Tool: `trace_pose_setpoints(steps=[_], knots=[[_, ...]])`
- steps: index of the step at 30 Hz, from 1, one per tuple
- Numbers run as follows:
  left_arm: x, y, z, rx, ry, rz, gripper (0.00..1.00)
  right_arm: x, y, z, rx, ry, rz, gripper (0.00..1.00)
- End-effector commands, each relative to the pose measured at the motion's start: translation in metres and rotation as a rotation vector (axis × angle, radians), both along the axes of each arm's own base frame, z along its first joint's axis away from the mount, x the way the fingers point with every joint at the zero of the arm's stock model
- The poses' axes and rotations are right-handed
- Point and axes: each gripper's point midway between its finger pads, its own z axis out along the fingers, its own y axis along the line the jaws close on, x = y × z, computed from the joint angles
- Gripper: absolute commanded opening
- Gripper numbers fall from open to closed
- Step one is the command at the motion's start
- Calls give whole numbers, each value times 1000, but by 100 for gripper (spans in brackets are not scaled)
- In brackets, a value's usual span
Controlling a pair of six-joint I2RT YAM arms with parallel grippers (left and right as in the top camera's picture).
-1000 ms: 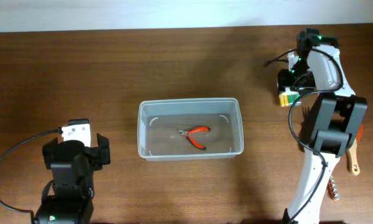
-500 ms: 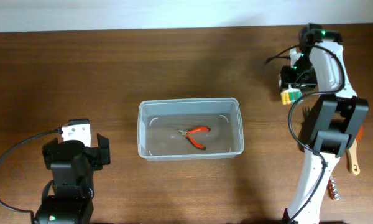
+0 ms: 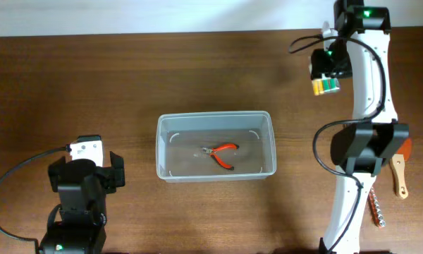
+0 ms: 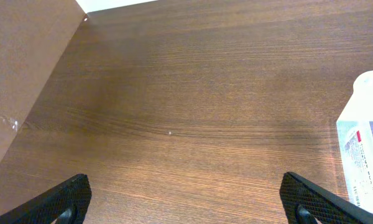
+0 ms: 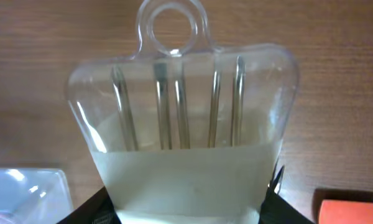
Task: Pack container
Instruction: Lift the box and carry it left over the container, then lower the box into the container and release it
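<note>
Left of tool (image 3: 326, 75) (with pack (image 3: 326, 87)): container (image 3: 216, 171)

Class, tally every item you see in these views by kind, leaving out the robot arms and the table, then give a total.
Clear plastic container: 1
Orange-handled pliers: 1
Clear pack of metal rods: 1
Wooden-handled tool: 1
Twisted metal piece: 1
Metal-tipped tool: 1
Total: 6

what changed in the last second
The right hand, gripping the clear pack, swung away toward the far edge of the table. The container, the pliers inside it and the left arm stayed put.
</note>
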Motion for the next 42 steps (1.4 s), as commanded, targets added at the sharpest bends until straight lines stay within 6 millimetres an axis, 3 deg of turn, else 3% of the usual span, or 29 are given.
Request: trace_pose_setpoints(steps=[1, 6, 12, 17, 21, 24, 27, 32, 36, 42], knots=[[1, 0, 9, 16, -16, -7, 99, -1, 28, 48, 40, -106, 57, 50], [1, 0, 9, 16, -15, -7, 99, -10, 83, 86, 171, -184, 160, 50], [1, 0, 9, 16, -16, -7, 99, -30, 132, 122, 187, -253, 272, 50], [1, 0, 9, 16, -16, -7, 99, -65, 187, 145, 207, -272, 409, 50], [1, 0, 9, 16, -15, -7, 99, -97, 224, 147, 216, -239, 512, 50], [1, 0, 9, 16, -16, -7, 99, -129, 252, 137, 216, -173, 600, 50], [1, 0, 9, 16, -15, -7, 99, -146, 265, 124, 201, -114, 645, 50], [1, 0, 9, 16, -15, -7, 99, -174, 275, 80, 98, 33, 714, 50], [1, 0, 9, 16, -15, -7, 99, -187, 272, 49, 28, 126, 755, 51], [1, 0, 9, 16, -15, -7, 99, -181, 273, 16, 20, 149, 775, 51]])
